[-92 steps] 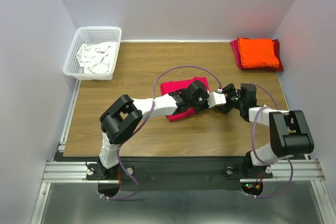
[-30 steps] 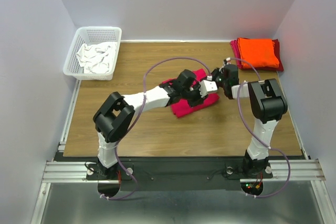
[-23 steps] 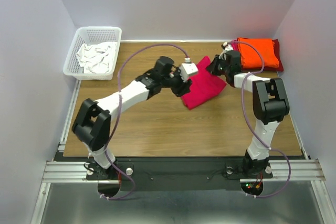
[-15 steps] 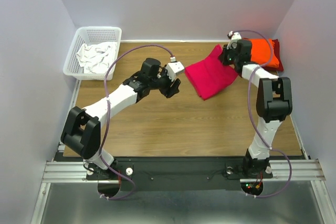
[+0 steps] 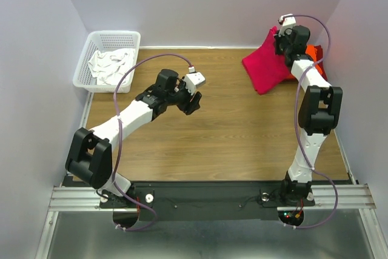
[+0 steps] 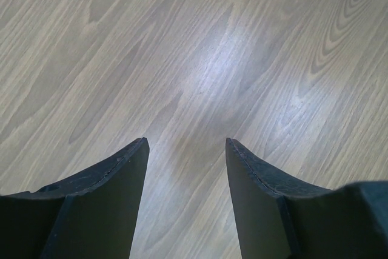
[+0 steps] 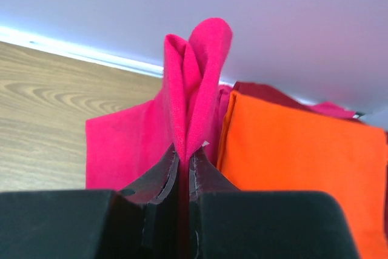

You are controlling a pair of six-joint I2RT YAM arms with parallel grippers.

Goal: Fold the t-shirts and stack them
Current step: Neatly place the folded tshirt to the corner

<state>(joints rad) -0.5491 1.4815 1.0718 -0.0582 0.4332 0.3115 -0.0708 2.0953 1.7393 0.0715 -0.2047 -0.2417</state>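
- The basket sits at the far left corner of the desk, with crumpled cloths inside it.
- At the far right corner, the upper stacked t-shirt lies on the lower stacked t-shirt.
- The right tool, raised above that corner, pinches the hanging t-shirt, which droops just left of those two.
- The left tool hangs over bare desk left of centre, well apart from basket and t-shirts, with nothing between its jaws.
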